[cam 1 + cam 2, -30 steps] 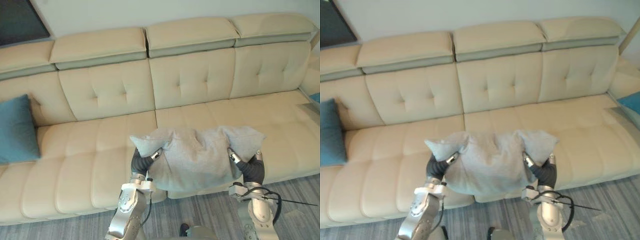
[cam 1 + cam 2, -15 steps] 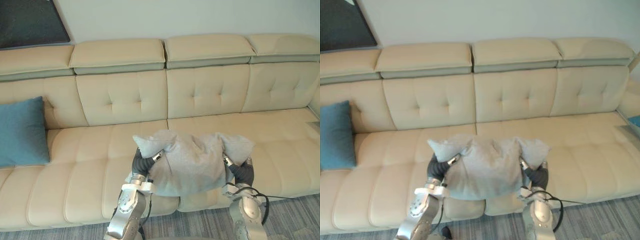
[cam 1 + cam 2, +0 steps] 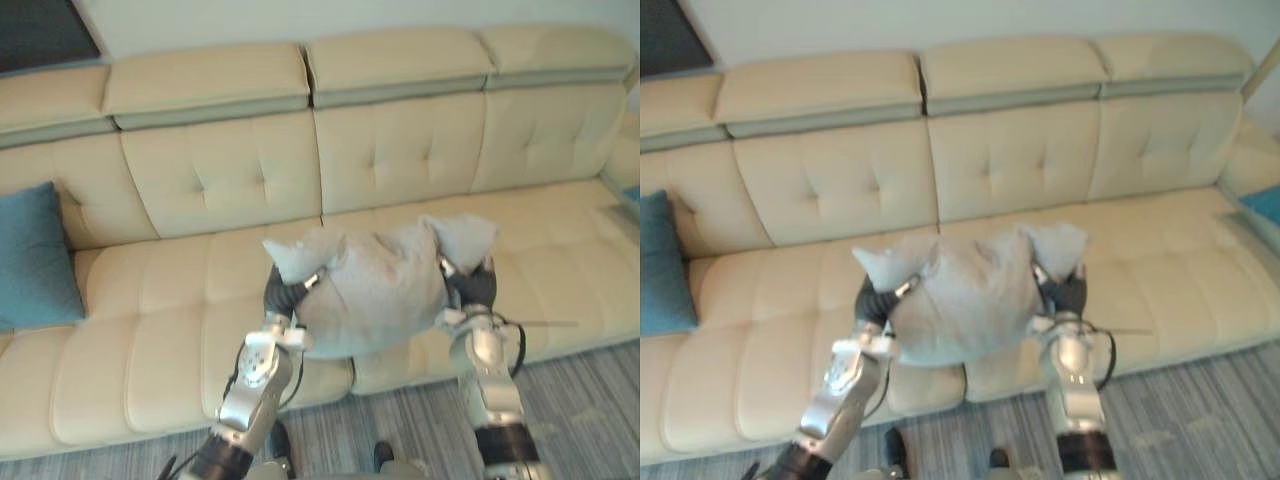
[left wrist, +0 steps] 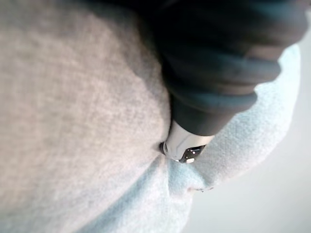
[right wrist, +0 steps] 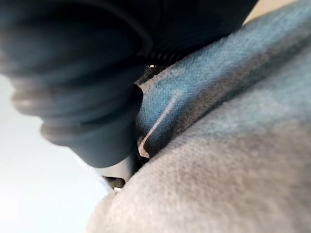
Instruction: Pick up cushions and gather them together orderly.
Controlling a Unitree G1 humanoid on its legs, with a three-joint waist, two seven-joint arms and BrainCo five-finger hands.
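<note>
While the cream sofa (image 3: pixel 170 330) spans the left eye view, one grey cushion (image 3: pixel 375 285) sits up over the seat's front edge, squeezed between the left hand (image 3: pixel 283 297) and the right hand (image 3: pixel 470 285). One teal cushion (image 3: pixel 35 255) leans at the sofa's left end. Right eye view: a second teal cushion (image 3: pixel 1262 203) peeks in at the right end. Left wrist view: dark cover sunk into grey cloth, and the hand grips the cushion. Right wrist view: same story, cushion held.
</note>
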